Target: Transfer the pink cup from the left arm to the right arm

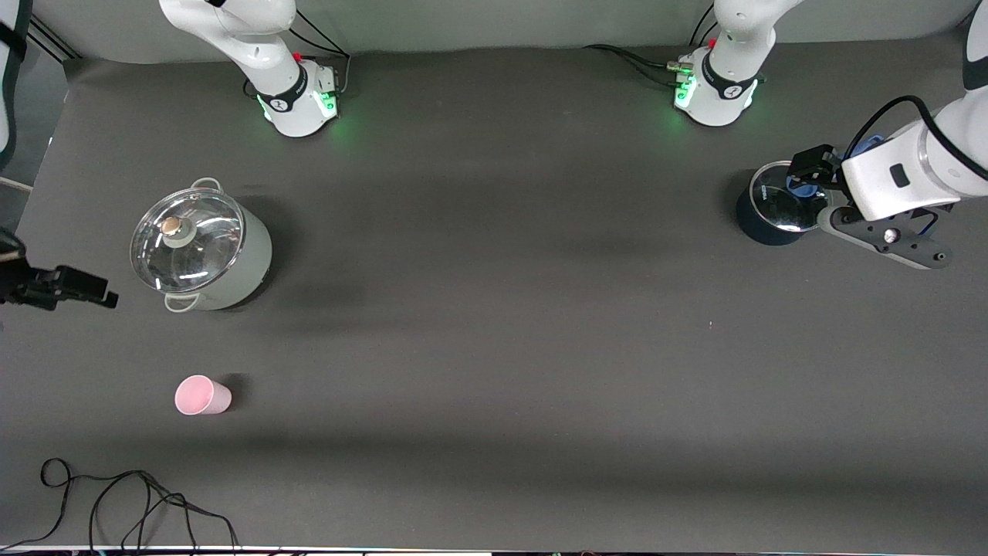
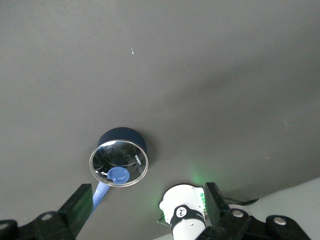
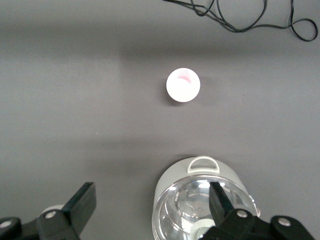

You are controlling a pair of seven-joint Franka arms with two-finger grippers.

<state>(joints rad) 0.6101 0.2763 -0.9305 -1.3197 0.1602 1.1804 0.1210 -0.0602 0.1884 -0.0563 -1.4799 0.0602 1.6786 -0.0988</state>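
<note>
The pink cup [image 1: 202, 395] stands upright on the dark table toward the right arm's end, nearer to the front camera than the white pot [image 1: 199, 251]. In the right wrist view the pink cup [image 3: 183, 84] shows from above, apart from everything. My right gripper [image 1: 96, 292] hangs open and empty beside the white pot; the right wrist view shows the gripper [image 3: 150, 200] with its jaws wide apart. My left gripper [image 1: 806, 176] is up over the dark blue pot [image 1: 776, 208], and the left wrist view shows the gripper [image 2: 147, 205] open and holding nothing.
The white pot [image 3: 200, 200] has a glass lid with a knob. The dark blue pot [image 2: 120, 157] has a glass lid and a blue handle. A black cable [image 1: 116, 502] lies along the table's front edge. Both arm bases stand along the back edge.
</note>
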